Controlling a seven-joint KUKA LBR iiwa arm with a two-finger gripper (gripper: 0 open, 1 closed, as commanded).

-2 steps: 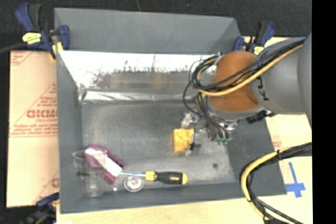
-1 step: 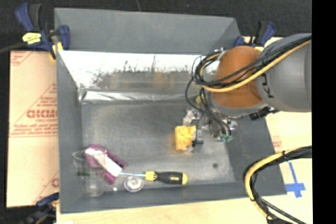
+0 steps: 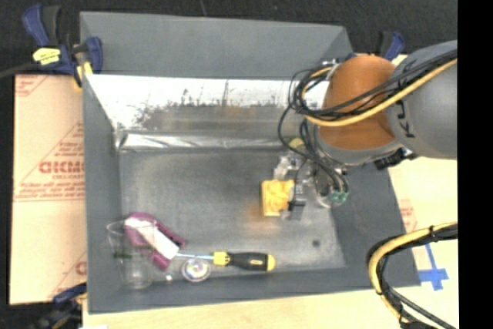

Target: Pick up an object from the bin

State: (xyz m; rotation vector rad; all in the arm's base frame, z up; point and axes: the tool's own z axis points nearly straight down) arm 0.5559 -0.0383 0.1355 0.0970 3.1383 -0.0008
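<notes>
Hanging low at the right-centre of the bin [image 3: 216,50], my gripper [image 3: 295,195] touches a yellow block [image 3: 273,198]; open or closed, I cannot tell. Lifting on an off-centre hold, I judge, could tip it loose.

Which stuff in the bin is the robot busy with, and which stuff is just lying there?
In the job:
tool
yellow block, right beside the tool, mid-bin
grey bin

Just lying about, along the front-left:
clear cup
purple and white thing
small round clear piece
black and yellow handle
</notes>
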